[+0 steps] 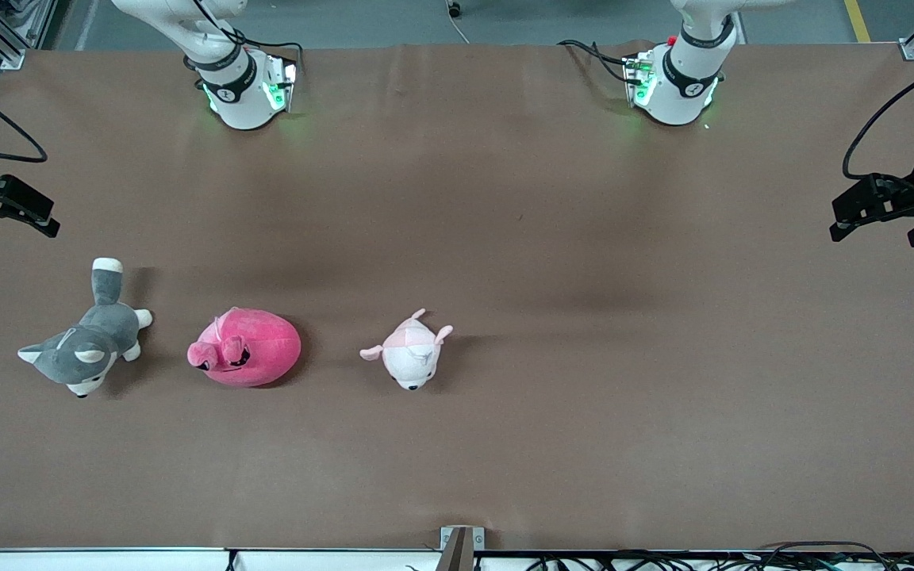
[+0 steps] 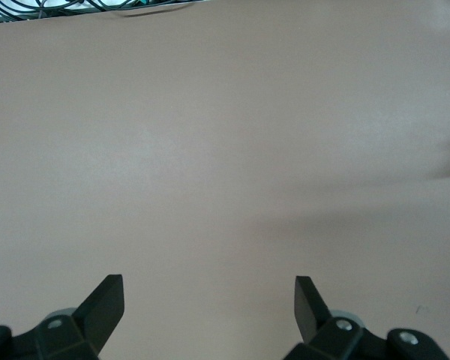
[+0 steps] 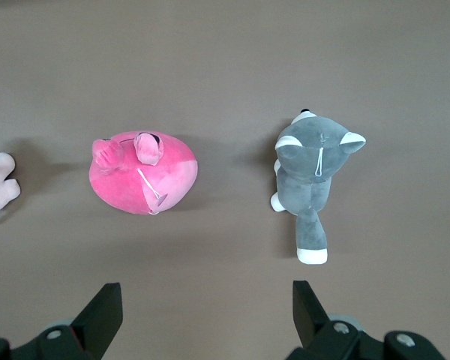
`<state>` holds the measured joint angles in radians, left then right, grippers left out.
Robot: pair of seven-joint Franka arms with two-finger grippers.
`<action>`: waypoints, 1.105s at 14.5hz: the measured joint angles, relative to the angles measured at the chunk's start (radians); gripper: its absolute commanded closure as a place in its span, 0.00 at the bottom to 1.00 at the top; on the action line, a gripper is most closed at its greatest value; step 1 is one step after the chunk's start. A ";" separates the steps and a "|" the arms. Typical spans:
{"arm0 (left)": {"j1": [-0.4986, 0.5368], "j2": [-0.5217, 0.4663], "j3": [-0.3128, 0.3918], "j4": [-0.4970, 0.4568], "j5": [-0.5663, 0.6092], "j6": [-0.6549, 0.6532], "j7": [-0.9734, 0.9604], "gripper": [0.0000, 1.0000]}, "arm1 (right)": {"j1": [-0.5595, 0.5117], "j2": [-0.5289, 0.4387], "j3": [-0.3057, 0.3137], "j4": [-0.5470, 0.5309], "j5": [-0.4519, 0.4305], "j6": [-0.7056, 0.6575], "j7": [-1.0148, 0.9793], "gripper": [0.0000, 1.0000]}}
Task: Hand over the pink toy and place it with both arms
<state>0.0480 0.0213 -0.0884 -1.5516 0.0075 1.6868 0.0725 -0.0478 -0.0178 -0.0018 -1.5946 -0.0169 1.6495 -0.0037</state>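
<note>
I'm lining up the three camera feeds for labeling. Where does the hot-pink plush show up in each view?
Front view: the pink toy lies on the table between the grey husky plush and the pale pink-and-white plush, toward the right arm's end.
Left wrist view: not in it; only bare table ahead of the open left gripper.
Right wrist view: the pink toy lies ahead of the open right gripper.
Shared landmark: the grey husky plush, beside the toy in both.

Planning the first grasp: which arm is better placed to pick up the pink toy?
Right. The pink toy lies toward its end of the table, and its open hand already views it; the left hand sees only bare table.
</note>
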 measured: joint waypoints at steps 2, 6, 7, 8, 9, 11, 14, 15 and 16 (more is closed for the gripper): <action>0.000 0.000 0.000 0.000 0.000 0.000 0.000 0.00 | 0.000 -0.002 0.000 -0.004 0.000 0.000 -0.002 0.00; -0.002 0.000 0.000 0.000 0.000 0.000 0.000 0.00 | 0.000 -0.018 0.000 -0.034 0.000 0.000 -0.004 0.00; -0.002 0.000 0.000 0.000 0.000 0.000 0.000 0.00 | 0.000 -0.024 0.000 -0.042 -0.001 0.001 -0.004 0.00; -0.002 0.000 0.000 0.000 0.000 0.000 0.000 0.00 | 0.000 -0.032 0.000 -0.049 -0.001 0.001 -0.004 0.00; -0.002 0.000 0.000 0.000 0.000 0.000 0.000 0.00 | 0.000 -0.037 0.000 -0.054 -0.001 0.001 -0.004 0.00; -0.002 0.000 0.000 0.000 0.000 0.000 0.000 0.00 | 0.000 -0.045 0.000 -0.060 -0.001 0.001 -0.004 0.00; -0.002 0.000 0.000 0.000 0.000 0.000 0.000 0.00 | 0.000 -0.049 -0.001 -0.067 -0.001 0.002 -0.004 0.00; -0.002 0.000 0.000 0.000 0.000 0.000 0.000 0.00 | 0.000 -0.050 -0.001 -0.067 -0.001 0.002 -0.004 0.00; -0.002 0.000 0.000 0.000 0.000 0.000 0.000 0.00 | 0.000 -0.050 -0.001 -0.067 -0.001 0.002 -0.004 0.00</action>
<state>0.0462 0.0213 -0.0887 -1.5513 0.0075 1.6868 0.0726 -0.0478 -0.0675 -0.0025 -1.6620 -0.0178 1.6512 -0.0082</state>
